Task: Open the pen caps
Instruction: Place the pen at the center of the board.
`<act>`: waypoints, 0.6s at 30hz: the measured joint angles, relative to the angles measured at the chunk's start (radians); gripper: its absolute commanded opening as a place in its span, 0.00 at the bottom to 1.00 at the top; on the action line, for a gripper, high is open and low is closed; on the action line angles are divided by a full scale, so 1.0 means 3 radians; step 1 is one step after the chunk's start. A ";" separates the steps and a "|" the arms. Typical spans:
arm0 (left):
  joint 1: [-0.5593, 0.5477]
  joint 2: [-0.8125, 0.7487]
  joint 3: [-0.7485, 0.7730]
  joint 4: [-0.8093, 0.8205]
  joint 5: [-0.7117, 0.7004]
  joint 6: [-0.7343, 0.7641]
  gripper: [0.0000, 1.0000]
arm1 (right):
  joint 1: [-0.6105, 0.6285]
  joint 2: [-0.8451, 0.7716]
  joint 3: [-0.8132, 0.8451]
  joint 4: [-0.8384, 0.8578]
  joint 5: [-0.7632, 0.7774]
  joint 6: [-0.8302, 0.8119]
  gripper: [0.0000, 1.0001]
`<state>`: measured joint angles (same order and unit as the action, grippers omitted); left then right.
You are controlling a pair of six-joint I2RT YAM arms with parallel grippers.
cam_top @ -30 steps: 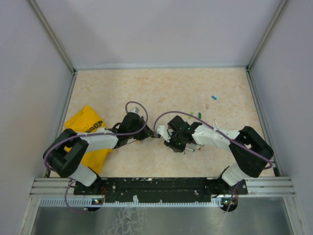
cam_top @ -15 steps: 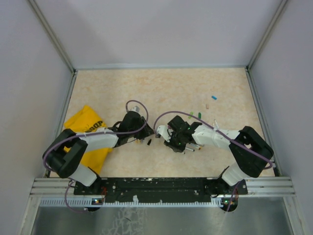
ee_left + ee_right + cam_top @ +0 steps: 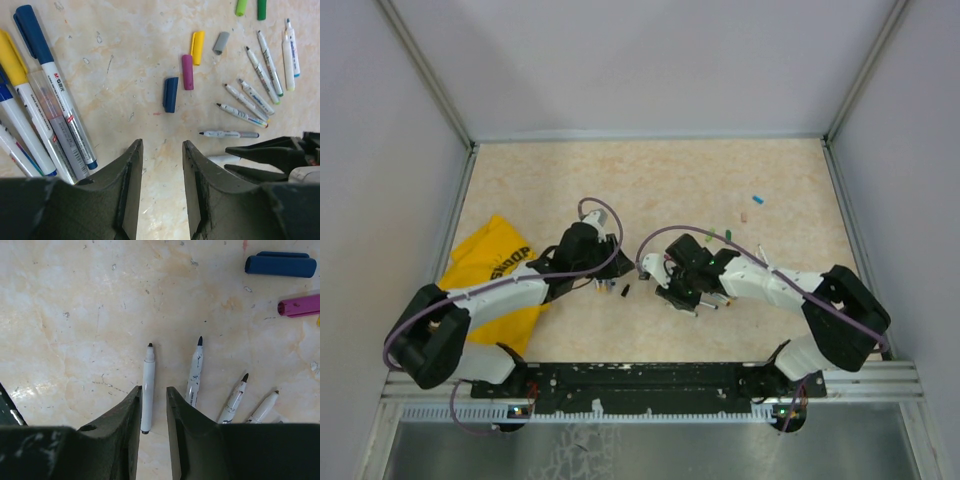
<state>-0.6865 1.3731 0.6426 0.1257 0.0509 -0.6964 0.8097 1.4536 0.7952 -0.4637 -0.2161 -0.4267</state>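
Over to the left end effector (image 3: 161,144): parted to a middling gap, gripping nothing, poised above bare table (image 3: 125,60). Just beyond the tips, a blue cap (image 3: 170,94), then a purple cap (image 3: 187,72), a yellow cap (image 3: 197,47) and a grey cap (image 3: 221,42), all loose and off their pens. Out at the left of that view, the capped pens (image 3: 57,92) in a tight row, blue and yellow lids on. Likely the next job, right there.

Now the right end effector (image 3: 153,390): open only a sliver, with a bare white pen (image 3: 147,385) lying in the gap, hugging one finger but not pinched. Reads as a set-down, not a grip. Further out, more uncapped pens (image 3: 195,372) fanned alongside, nibs outward.

To do this well:
- Lift the right one straight up and clear, without dragging that pen into its neighbours.
- Swing the left one onto the outermost capped pen, widen first, and come down square across the barrel, not the lid.
- Take one pen only; packed close, so easy to snag two.
- Then bring the right one onto the lid and pull along the pen's axis, no sideways twist.
- Drop the lid among the loose ones and the barrel beside the fan.
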 measured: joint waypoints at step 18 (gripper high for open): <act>0.0000 -0.0175 0.0027 -0.0848 0.0365 0.0847 0.27 | -0.0366 -0.0519 0.0000 -0.0172 -0.0395 -0.0093 0.27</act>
<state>-0.6865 1.3205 0.6506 -0.1287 0.1604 -0.4423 0.6998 1.2980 0.7952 -0.5152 -0.3347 -0.4545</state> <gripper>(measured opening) 0.291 0.268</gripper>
